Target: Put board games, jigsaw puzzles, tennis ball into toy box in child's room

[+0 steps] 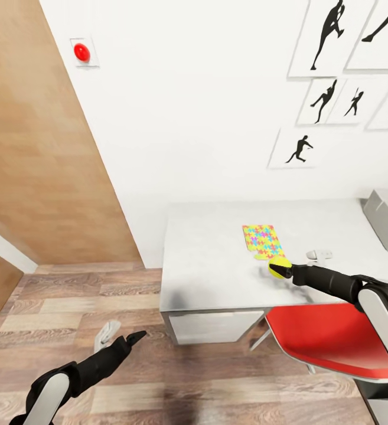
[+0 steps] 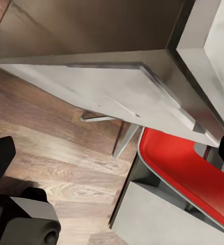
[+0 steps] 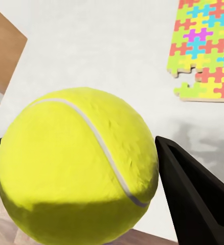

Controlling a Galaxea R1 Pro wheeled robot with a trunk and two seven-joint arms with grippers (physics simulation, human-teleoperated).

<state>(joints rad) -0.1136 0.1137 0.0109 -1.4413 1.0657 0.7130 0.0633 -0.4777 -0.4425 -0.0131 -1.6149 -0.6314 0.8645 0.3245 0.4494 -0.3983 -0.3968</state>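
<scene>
Head view is looking down on a white-walled child's room, with wooden wardrobe doors [image 1: 34, 177] filling the upper left of the frame and a red round button [image 1: 82, 52] showing on the wall beside them. At lower left, the left gripper [image 1: 136, 337] is hanging over the wood-plank floor [image 1: 99, 295], short of the desk; how far its jaws are parted cannot be told. At centre, the pale grey desk [image 1: 217, 265] is carrying a colourful jigsaw puzzle [image 1: 263, 241], lying flat. Just below the puzzle in the frame, the right gripper [image 1: 280, 268] is holding the tennis ball [image 1: 279, 266] above the desk top, jaws closed on it. The right wrist view is showing the yellow ball [image 3: 79, 168] pinched between two dark fingers [image 3: 194, 194], with the puzzle [image 3: 206, 51] on the desk beyond. A red chair [image 1: 323, 336] is sitting tucked at the desk's front edge, lower right of the frame. At the right edge, the light-grey toy box [image 1: 385, 221] is resting on the desk, something printed inside it. Black baseball-player pictures [image 1: 323, 35] are hanging at upper right.
</scene>
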